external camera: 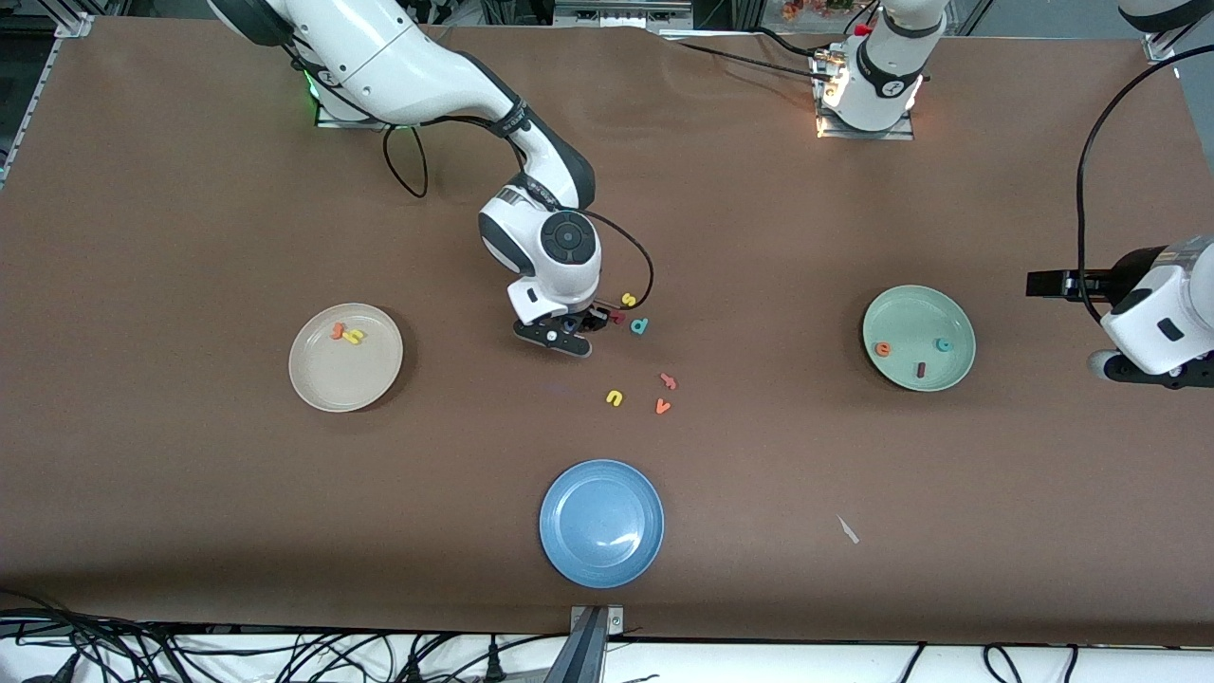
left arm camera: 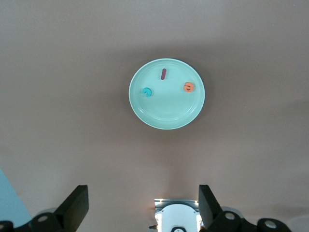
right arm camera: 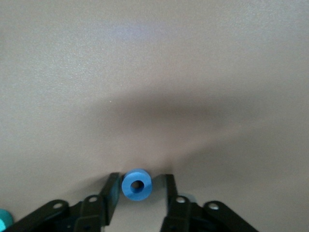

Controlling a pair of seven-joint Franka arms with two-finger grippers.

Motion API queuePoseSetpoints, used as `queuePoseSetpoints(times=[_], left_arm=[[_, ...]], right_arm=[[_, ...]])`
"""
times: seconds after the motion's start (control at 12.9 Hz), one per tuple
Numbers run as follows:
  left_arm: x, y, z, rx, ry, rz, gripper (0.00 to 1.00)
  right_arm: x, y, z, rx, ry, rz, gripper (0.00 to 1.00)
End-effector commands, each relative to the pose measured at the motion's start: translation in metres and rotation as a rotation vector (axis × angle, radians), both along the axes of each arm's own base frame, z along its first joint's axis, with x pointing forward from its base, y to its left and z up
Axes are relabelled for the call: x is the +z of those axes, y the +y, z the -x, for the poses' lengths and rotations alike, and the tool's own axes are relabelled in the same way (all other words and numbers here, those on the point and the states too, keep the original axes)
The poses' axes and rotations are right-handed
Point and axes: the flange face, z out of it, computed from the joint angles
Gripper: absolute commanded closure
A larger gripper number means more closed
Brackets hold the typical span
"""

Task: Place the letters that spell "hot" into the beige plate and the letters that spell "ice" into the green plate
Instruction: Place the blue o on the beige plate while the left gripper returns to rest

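While the left tool [left arm camera: 140,210] hangs wide open above the green plate [external camera: 960,327], the right tool [right arm camera: 140,193] sits low on the brown counter [external camera: 190,474], fingers narrowly straddling the blue o [right arm camera: 137,184], gaps both sides.

We see table [external camera: 190,237] plain brown. Beige plate [external camera: 370,379] cream, unpatterned; on it orange t [external camera: 337,330], yellow h [external camera: 355,336]. Green plate [external camera: 920,318] pale mint; on it we count teal c [external camera: 944,345], orange e [external camera: 883,349], dark red i [external camera: 920,369]. Blue o [right arm camera: 137,184] solid mid-blue. Blue plate [external camera: 601,523], low in frame, plain. Loose letters, we note: yellow s [external camera: 628,300], teal p [external camera: 640,326], yellow u [external camera: 615,397], orange v [external camera: 663,407].
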Motion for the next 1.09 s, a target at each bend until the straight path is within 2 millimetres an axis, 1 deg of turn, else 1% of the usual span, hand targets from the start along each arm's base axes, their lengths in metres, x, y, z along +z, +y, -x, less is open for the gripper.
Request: queuePoseSetpoints(times=[0.0,0.08,0.16,0.23,0.31,0.39,0.47,0.54,0.62,0.7,0.85,1.01], left_arm=[[-0.002,-0.018,-0.003,0.053,0.058,-0.070,0.00],[0.001,-0.023,-0.005,0.073,0.065,-0.108,0.00],[0.003,-0.034,-0.008,0.072,0.056,-0.132,0.00],[0.005,-0.041,-0.010,0.068,0.046,-0.151,0.00],[0.008,-0.049,-0.010,0.041,0.043,-0.160,0.00],[0.018,-0.058,-0.007,0.019,0.034,-0.184,0.00],[0.023,-0.063,-0.004,-0.012,0.036,-0.208,0.00],[0.031,-0.062,-0.001,-0.036,0.042,-0.211,0.00],[0.035,-0.059,0.003,-0.034,0.050,-0.195,0.00],[0.043,-0.051,0.007,-0.010,0.052,-0.170,0.00],[0.056,-0.044,0.014,0.026,0.041,-0.095,0.00],[0.079,-0.043,0.025,0.036,0.008,-0.004,0.00]], right_arm=[[0.004,0.000,0.004,-0.011,0.001,-0.001,0.65],[0.004,0.000,0.004,-0.010,0.001,-0.001,0.68],[0.004,0.000,0.004,-0.010,0.001,-0.001,0.70],[0.004,0.000,0.004,-0.007,0.002,-0.001,0.74],[0.008,0.000,0.005,0.004,-0.001,-0.002,0.76],[0.022,-0.003,0.003,0.020,-0.011,-0.005,0.76],[0.039,-0.015,0.000,0.052,-0.017,-0.007,0.76],[0.053,-0.038,-0.009,0.061,-0.003,-0.021,0.76],[0.068,-0.059,-0.013,0.105,0.009,-0.033,0.76],[0.083,-0.089,-0.019,0.141,0.020,-0.032,0.76],[0.110,-0.144,-0.029,0.247,0.063,-0.025,0.76],[0.126,-0.201,-0.035,0.367,0.099,-0.025,0.76]])
